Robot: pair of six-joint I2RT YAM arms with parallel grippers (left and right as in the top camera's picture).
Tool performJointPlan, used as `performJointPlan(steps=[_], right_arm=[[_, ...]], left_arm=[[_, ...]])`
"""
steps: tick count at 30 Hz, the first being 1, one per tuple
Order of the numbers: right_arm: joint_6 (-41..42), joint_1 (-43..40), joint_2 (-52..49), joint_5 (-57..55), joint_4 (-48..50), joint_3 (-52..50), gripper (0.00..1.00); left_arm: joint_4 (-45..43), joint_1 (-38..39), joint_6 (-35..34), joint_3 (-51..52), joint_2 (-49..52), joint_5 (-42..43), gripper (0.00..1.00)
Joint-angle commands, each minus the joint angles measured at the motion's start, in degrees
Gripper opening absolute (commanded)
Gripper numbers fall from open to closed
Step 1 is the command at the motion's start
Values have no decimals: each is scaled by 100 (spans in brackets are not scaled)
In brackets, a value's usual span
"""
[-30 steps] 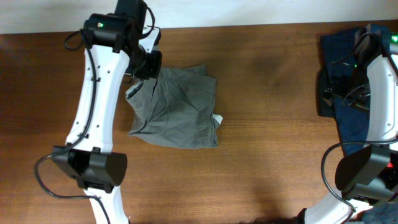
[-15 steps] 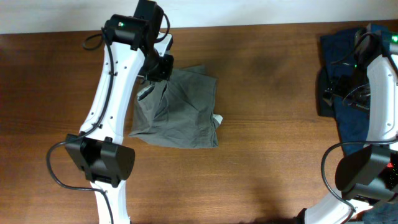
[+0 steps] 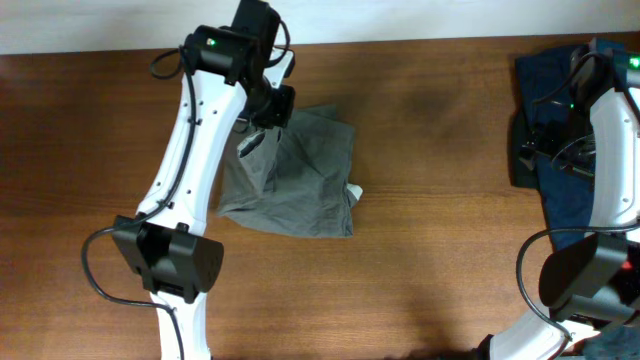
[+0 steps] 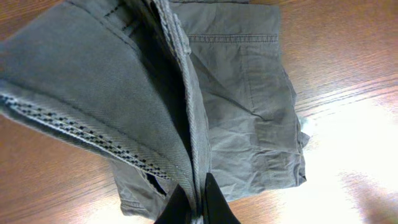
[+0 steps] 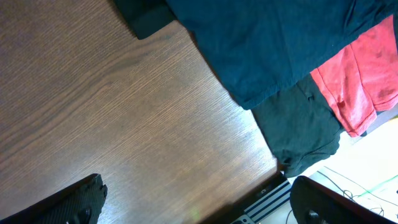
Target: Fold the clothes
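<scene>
The grey-khaki shorts [image 3: 300, 175] lie partly folded on the wooden table, left of centre. My left gripper [image 3: 268, 128] is shut on a leg hem at their far left corner and holds that edge lifted over the rest. In the left wrist view the fingers [image 4: 198, 205] pinch the stitched leg hem, and the flat part of the shorts [image 4: 249, 112] lies below. My right gripper [image 5: 199, 205] is open and empty above bare table at the far right. A navy-blue garment [image 3: 565, 130] lies under the right arm and also shows in the right wrist view [image 5: 261, 43].
A dark garment [image 5: 305, 134] and a red garment [image 5: 367, 68] hang past the table's right edge. The right arm's base [image 3: 585, 285] stands at the front right, the left arm's base [image 3: 165, 265] at the front left.
My left gripper has moved to the right with the shorts' leg hem in it, carrying the fold over the garment. The right arm has not moved.
</scene>
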State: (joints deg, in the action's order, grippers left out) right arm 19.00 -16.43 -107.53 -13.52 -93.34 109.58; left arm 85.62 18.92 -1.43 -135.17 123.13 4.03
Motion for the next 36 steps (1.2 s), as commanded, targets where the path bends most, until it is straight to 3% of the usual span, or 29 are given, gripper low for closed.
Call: performJointPlan(steps=[1, 5, 23, 29, 36], right_arm=[[-13, -15, 2, -111, -2, -9, 99], [-13, -15, 2, -111, -4, -9, 99], [-13, -15, 2, -111, -4, -9, 99], [-13, -15, 2, -111, -4, -9, 99], [-13, -15, 2, -111, -2, -9, 99]], left_arm=[[-31, 22, -74, -63, -24, 111, 1], [-37, 35, -76, -63, -22, 111, 7], [9, 205, -74, -63, -22, 564, 7], [4, 299, -74, -63, -22, 564, 29], [-33, 372, -74, -63, -22, 564, 33]])
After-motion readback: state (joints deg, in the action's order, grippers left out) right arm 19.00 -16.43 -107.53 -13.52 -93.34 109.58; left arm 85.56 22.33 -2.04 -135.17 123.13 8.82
